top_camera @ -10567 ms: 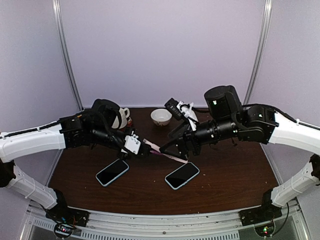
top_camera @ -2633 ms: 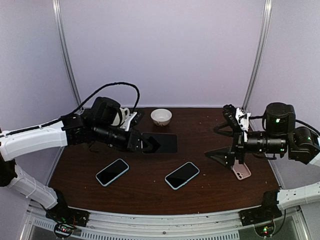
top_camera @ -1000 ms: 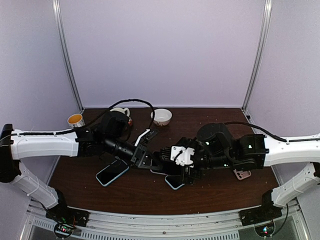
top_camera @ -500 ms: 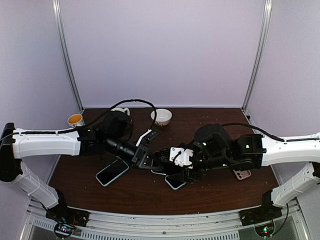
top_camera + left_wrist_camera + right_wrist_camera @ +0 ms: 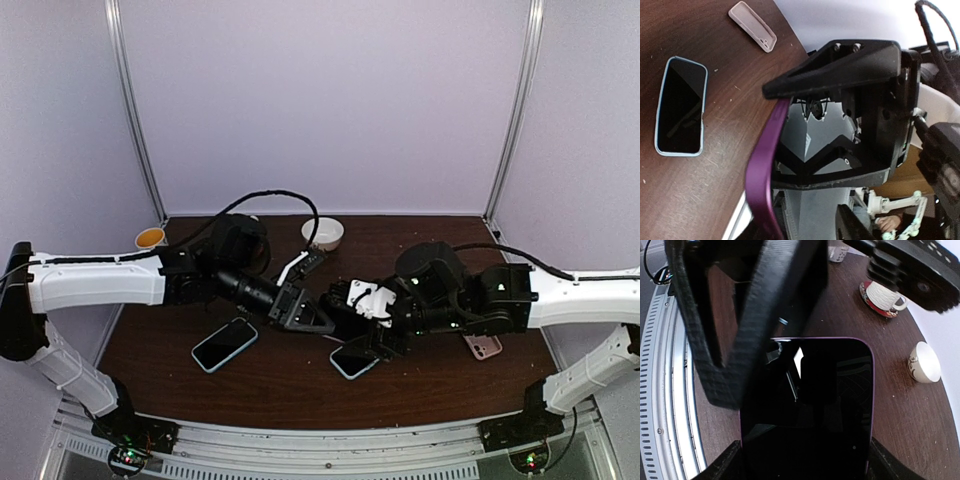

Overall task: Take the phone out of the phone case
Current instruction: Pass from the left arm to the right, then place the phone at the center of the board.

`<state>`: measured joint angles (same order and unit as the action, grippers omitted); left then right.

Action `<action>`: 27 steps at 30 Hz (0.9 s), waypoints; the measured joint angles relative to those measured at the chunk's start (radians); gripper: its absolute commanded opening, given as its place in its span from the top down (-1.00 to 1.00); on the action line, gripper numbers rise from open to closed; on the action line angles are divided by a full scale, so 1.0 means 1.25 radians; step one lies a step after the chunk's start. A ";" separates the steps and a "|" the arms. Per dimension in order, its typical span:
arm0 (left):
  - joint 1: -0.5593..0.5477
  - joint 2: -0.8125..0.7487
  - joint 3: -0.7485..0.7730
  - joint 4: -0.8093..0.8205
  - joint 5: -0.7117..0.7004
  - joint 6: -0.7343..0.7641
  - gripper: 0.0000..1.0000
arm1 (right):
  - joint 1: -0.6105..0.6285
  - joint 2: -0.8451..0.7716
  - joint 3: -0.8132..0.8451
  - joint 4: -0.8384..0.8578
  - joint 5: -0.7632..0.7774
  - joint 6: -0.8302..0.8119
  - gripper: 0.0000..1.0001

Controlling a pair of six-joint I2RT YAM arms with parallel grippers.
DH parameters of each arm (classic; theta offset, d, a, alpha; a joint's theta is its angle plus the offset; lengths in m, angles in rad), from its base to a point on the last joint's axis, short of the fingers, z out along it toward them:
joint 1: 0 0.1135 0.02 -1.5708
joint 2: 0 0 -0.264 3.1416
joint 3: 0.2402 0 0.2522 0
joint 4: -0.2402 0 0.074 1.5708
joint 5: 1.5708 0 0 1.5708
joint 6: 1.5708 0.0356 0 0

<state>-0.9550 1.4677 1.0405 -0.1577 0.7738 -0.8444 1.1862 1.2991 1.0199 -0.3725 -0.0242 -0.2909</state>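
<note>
Above the middle of the dark brown wooden desk (image 5: pixel 430 390), the two arms meet at a black-screened phone (image 5: pixel 810 390). It is already out of its phone case, with its own purple rim showing all round the screen, and is held up off the surface. The right jaws clasp it across its width, a dark finger against each long side at the near end. The left jaws reach over the far end, and one ribbed black finger crosses in front of a top corner. Whether they pinch the purple rim or stand loose, I cannot tell. Two phones in light blue cases lie on the desk, one (image 5: pixel 224 344) to the left and one (image 5: pixel 352 362) partly hidden beneath the grippers. An empty pink case (image 5: pixel 484 347) lies off to the right, and a small white bowl (image 5: pixel 322 233) stands at the back.
</note>
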 measured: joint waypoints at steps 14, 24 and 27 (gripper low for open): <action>0.009 0.011 0.118 -0.172 -0.143 0.136 -0.95 | -0.095 -0.174 -0.116 -0.034 0.037 0.162 0.26; 0.113 0.002 0.089 -0.252 -0.435 0.193 -0.95 | -0.229 -0.223 -0.154 -0.040 0.042 0.265 0.27; 0.139 0.005 0.063 -0.270 -0.479 0.201 -0.94 | -0.272 -0.217 -0.154 -0.053 0.047 0.290 0.25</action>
<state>-0.7811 1.4742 1.1194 -0.4957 0.1745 -0.5926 0.8463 1.0283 0.8268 -0.4389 0.0345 0.0711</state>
